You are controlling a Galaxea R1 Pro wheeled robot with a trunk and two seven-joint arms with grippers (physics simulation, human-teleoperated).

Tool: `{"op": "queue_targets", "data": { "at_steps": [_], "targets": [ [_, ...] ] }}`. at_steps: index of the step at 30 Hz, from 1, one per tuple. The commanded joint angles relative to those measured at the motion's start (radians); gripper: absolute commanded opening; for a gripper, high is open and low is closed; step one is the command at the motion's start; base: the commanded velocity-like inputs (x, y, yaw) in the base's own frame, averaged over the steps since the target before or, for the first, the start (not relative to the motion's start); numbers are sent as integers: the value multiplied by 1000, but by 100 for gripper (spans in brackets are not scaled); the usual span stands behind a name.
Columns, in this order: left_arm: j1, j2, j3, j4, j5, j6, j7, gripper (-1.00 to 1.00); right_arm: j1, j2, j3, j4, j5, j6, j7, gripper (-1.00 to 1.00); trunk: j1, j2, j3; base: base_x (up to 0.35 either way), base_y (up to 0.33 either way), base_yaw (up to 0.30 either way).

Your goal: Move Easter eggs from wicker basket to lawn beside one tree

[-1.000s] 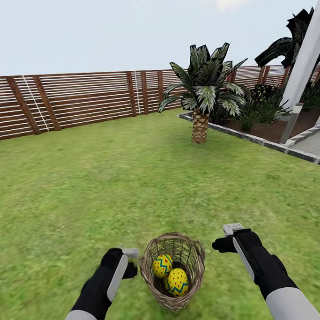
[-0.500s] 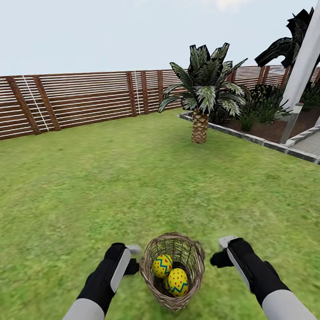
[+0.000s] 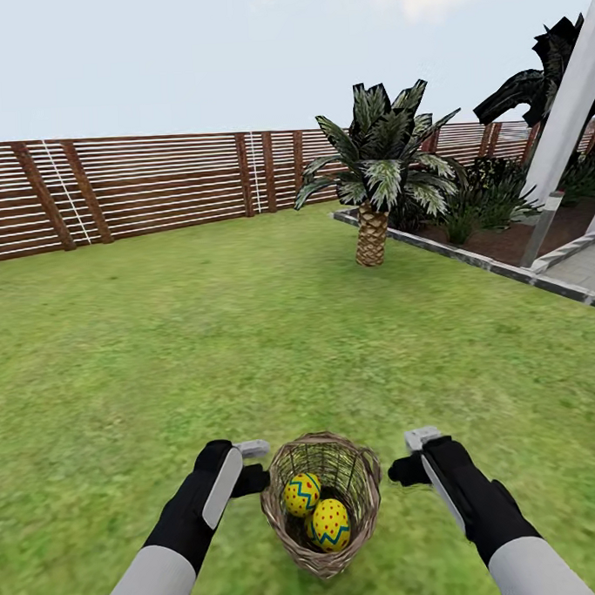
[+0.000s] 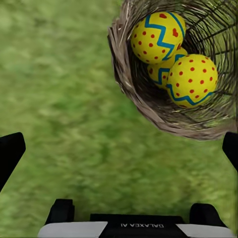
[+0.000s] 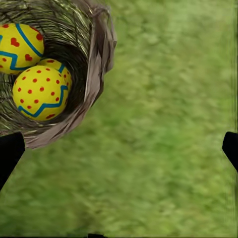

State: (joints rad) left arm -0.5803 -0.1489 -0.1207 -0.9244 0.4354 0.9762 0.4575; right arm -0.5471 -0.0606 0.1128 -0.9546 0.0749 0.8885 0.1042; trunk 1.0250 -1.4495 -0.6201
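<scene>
A fenced garden: lawn [image 3: 204,337], slatted wooden fence [image 3: 152,187], palm [image 3: 374,180].

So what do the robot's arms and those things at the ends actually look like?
Each arm is pale grey near the body, then black toward the end. The left tool and right tool are black with a light grey strip and small grey tips. The left wrist view shows white lettering on a black bar.
</scene>
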Motion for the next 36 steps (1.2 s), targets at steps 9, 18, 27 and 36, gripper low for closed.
{"op": "queue_targets", "data": {
  "at_steps": [9, 18, 27, 36],
  "targets": [
    [-1, 0, -2, -6, 14, -6, 6, 100, -1, -24, -75, -111, 11, 6, 8, 100, 0, -1, -1, 31, -23, 0],
    [-1, 0, -2, -5, 14, -16, 6, 100, -1, -40, -82, -115, 12, 4, 5, 100, 0, -1, -1, 225, -183, 0],
    [-1, 2, -2, -7, 14, -39, 7, 100, -1, -41, -81, -115, 13, 4, 5, 100, 0, -1, -1, 60, -30, 0],
    [-1, 3, -2, -7, 14, -37, 9, 100, -1, -41, -82, -115, 12, 4, 9, 100, 27, -50, -23, 0, 0, 0]
  ]
}}
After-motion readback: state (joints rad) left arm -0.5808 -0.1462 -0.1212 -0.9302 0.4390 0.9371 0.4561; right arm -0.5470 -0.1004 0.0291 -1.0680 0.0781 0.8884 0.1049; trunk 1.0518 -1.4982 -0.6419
